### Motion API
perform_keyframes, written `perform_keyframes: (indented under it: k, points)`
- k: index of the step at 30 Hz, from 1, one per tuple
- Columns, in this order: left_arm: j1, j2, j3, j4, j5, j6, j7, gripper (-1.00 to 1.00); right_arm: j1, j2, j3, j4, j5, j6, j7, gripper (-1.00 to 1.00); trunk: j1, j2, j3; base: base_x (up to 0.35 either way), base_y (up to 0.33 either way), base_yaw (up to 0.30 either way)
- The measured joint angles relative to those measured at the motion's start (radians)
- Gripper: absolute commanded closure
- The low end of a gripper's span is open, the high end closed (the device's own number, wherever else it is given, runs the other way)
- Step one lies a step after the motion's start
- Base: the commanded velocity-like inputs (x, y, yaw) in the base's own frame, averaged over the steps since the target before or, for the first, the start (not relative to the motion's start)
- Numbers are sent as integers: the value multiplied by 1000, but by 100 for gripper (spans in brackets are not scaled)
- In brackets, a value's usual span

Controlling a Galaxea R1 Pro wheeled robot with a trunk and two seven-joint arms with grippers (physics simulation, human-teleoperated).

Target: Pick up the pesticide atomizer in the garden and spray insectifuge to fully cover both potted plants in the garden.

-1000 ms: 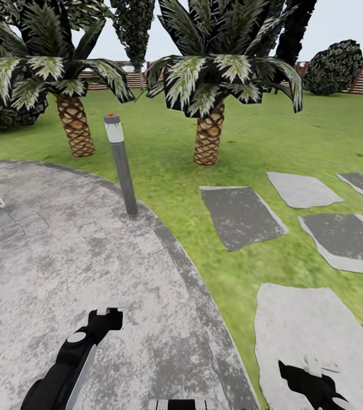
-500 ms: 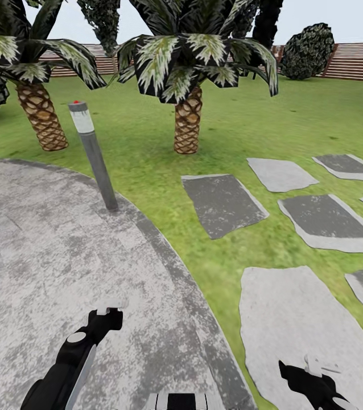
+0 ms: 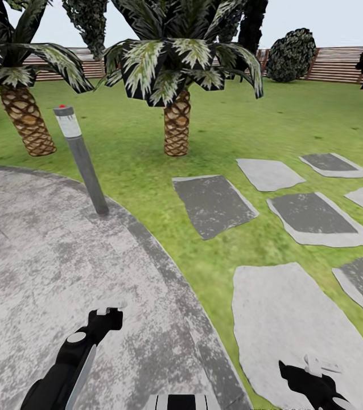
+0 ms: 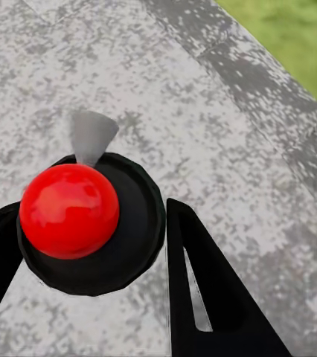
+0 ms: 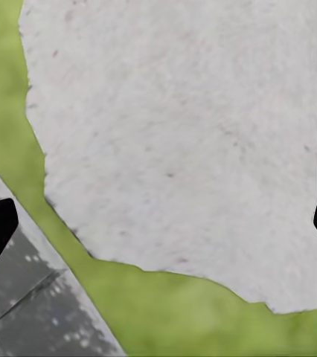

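Observation:
The pesticide atomizer is in my left gripper, and the two potted plants are out of view. I am in the garden, with green lawn (image 3: pixel 141 159) ahead. My left gripper (image 3: pixel 108 312) hangs low over a round grey paved patch (image 3: pixel 39 250). In the left wrist view its black fingers (image 4: pixel 203 290) are closed on the atomizer, with its red ball and black disc (image 4: pixel 69 210) seen between them. My right gripper (image 3: pixel 317 364) is over a pale stepping stone (image 3: pixel 295 330). In the right wrist view the right gripper (image 5: pixel 164 216) is open and empty above that stone (image 5: pixel 181 134).
A grey bollard light (image 3: pixel 82 162) stands at the paved patch's edge. Two palms (image 3: pixel 176 125) (image 3: pixel 25 119) rise on the lawn behind it. Several stepping stones (image 3: pixel 213 205) lead to the right. A brown slatted fence (image 3: pixel 341 62) and a dark bush (image 3: pixel 292 54) close the far side.
The whole head view has slid left, so the camera has turned right, bringing more stepping stones into sight. Both arms keep the same pose in the picture.

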Motion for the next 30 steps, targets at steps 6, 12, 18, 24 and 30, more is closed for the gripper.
perform_keyframes:
  k: [6,12,18,24,30]
  points:
    - [0,0,0,0,0,0,0,100,0,0,0,0,0,0,0,-100,0,0,7,0,0,-179]
    - [0,0,0,0,0,0,0,100,0,0,0,0,-1,0,0,-100,0,0,14,0,0,-179]
    - [0,0,0,0,0,0,0,100,0,0,0,0,-1,0,0,-100,0,0,21,0,0,-179]
    - [0,0,0,0,0,0,0,100,0,0,0,0,-1,0,0,-100,0,0,28,0,0,-180]
    - [0,0,0,0,0,0,0,100,0,0,0,0,-1,0,0,-100,0,0,36,0,0,-180]
